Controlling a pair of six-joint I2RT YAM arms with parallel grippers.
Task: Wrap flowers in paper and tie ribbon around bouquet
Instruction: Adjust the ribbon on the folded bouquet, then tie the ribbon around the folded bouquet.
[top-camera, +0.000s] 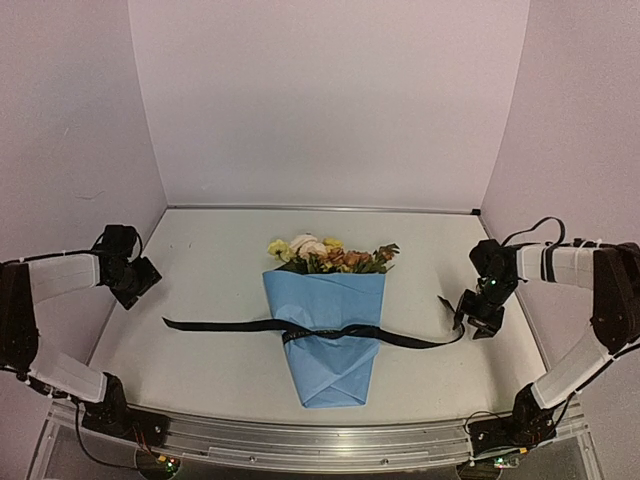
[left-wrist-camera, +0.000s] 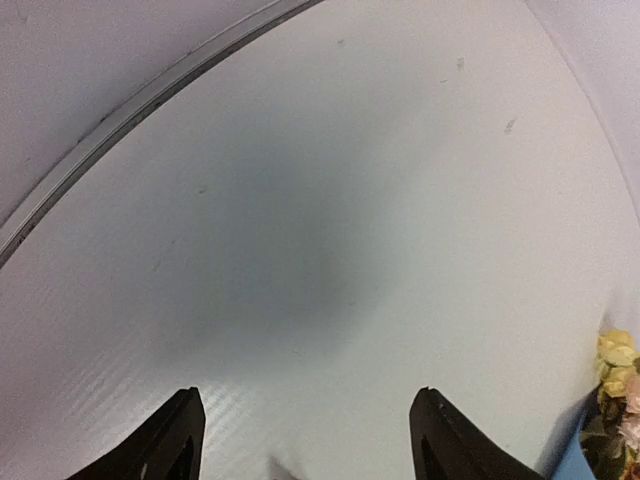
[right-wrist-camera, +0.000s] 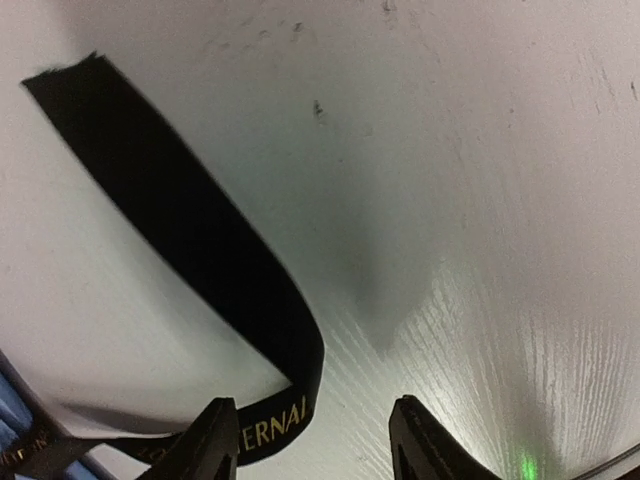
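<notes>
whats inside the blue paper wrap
Yellow, cream and rust flowers with green leaves stick out of the open top of the paper. Their stems are covered by the folded paper, so they cannot be seen.

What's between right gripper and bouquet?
Only the ribbon: its right tail runs across the table from bouquet to right gripper. Clear in the top view.

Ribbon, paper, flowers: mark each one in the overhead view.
ribbon (top-camera: 330, 331): top view, stretch crossing the paper.
paper (top-camera: 325, 298): top view, upper front face.
flowers (top-camera: 308, 244): top view, cream bloom.
</notes>
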